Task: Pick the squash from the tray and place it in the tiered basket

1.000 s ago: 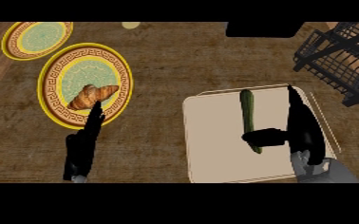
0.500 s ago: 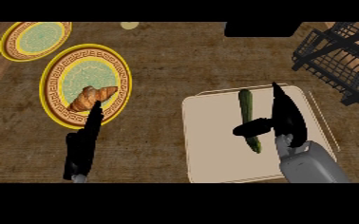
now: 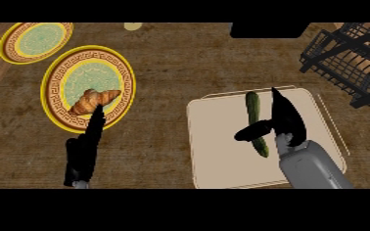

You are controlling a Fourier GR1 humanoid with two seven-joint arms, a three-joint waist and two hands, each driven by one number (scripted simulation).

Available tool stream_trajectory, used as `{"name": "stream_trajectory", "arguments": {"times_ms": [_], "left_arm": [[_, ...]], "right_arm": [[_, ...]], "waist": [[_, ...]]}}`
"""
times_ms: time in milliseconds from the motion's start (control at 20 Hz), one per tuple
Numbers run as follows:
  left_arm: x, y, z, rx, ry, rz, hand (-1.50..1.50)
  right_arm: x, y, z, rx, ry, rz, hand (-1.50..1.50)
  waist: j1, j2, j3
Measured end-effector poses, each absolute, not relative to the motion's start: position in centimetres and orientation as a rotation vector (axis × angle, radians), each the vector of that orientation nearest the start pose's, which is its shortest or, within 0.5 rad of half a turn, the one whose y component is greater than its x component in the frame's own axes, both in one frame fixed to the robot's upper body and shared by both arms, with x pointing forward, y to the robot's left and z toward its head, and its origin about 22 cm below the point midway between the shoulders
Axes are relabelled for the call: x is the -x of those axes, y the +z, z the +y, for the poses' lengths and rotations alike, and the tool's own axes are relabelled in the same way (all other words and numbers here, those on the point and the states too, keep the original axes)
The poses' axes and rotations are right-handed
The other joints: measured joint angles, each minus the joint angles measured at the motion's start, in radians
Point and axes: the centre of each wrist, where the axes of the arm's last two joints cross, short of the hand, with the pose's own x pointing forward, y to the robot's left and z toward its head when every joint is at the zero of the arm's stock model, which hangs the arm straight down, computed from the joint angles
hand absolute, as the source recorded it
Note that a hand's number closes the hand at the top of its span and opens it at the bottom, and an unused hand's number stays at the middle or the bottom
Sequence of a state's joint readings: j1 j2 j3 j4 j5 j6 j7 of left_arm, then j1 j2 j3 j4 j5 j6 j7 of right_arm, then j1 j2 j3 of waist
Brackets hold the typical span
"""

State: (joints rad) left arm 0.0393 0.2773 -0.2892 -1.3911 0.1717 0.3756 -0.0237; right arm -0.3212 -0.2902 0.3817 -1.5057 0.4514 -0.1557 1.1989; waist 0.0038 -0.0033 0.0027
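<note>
My right hand is down over the tray, set right beside the squash, a long dark green one lying lengthwise near the tray's middle. My fingers run straight along its right flank while my thumb crosses over it toward the left, so the squash sits in the gap between them; I have them wide like this because I judge the next step is to close round the middle, where the weight would balance. Nothing is pinched yet as far as I can see. The tiered basket waits at the far right, well apart from the tray, so a lift and a carry are left. My left hand rests near the lower edge, fingers straight, their tips overlapping the rim of the plate that holds the croissant, out of the way.
</note>
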Motion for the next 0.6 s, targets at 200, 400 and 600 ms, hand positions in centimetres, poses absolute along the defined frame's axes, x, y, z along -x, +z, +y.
{"name": "stream_trajectory", "arguments": {"times_ms": [200,400,600], "left_arm": [[-21.9,-4.6,24.7,-0.242,-0.019,-1.337,0.0],[-21.8,-4.4,24.5,-0.247,-0.02,-1.334,0.0],[-21.3,-4.7,24.2,-0.249,-0.019,-1.344,0.0]], "right_arm": [[-29.5,4.9,-18.5,0.709,0.415,-0.666,-1.5],[-30.1,4.6,-18.7,0.685,0.418,-0.633,-1.5],[-30.0,3.7,-18.9,0.654,0.413,-0.602,-1.5]], "waist": [[-0.001,0.0,0.0],[-0.001,0.0,0.0],[-0.001,0.0,0.0]]}}
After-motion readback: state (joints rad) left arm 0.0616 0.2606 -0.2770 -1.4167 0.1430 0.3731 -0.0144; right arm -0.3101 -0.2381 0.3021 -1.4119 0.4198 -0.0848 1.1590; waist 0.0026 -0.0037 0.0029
